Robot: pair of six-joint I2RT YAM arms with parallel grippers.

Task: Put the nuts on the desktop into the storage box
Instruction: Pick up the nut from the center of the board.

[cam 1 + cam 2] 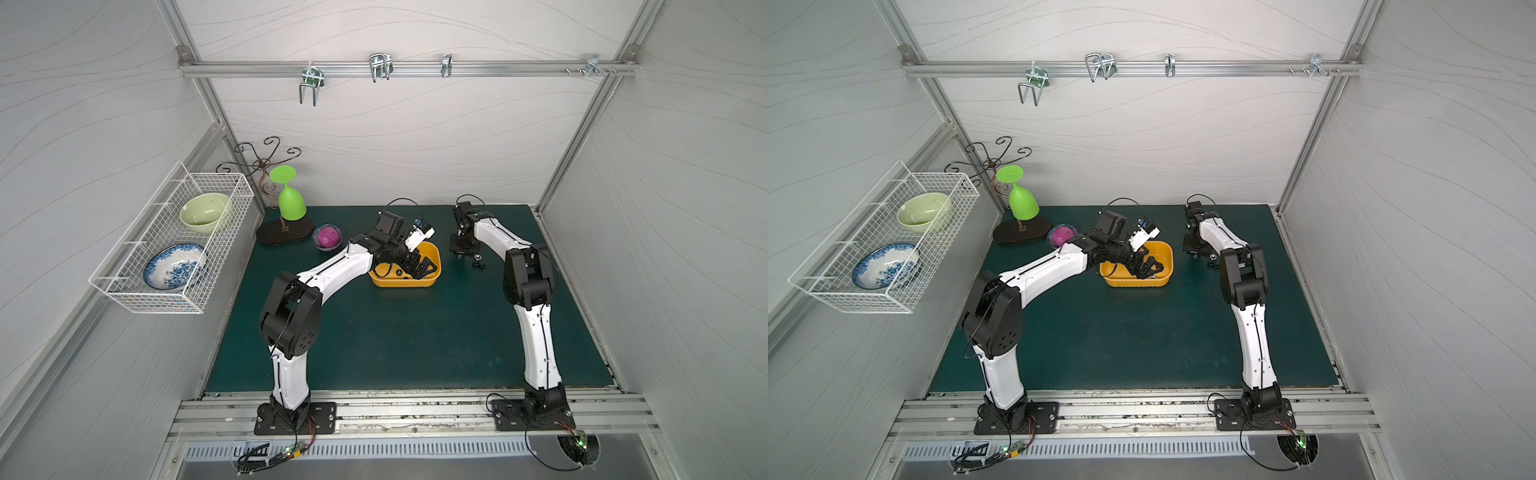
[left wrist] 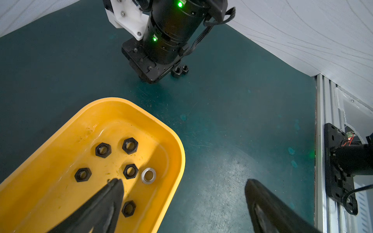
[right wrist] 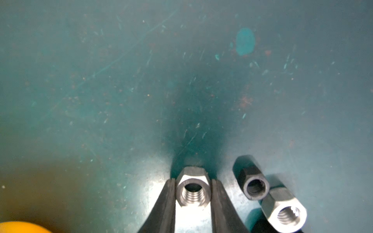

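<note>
Nuts (image 2: 130,145) | six visible in storage box (image 2: 60,139) | left fingers (image 2: 101,205) spread wide above it, empty | right fingers (image 3: 164,207) pinch silver nut (image 3: 192,189) resting on surface (image 3: 121,80) | three more (image 3: 255,187) just beside, not yet collected

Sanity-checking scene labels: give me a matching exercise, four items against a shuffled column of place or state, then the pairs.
Items
1. left gripper
2. right gripper
3. pink ball
4. blue bowl

Place or state
A. in the wire basket
B. open, over the box
C. in a small bowl on the mat
D. shut on a silver nut that sits on the mat

Pairs: 1-B, 2-D, 3-C, 4-A
</note>
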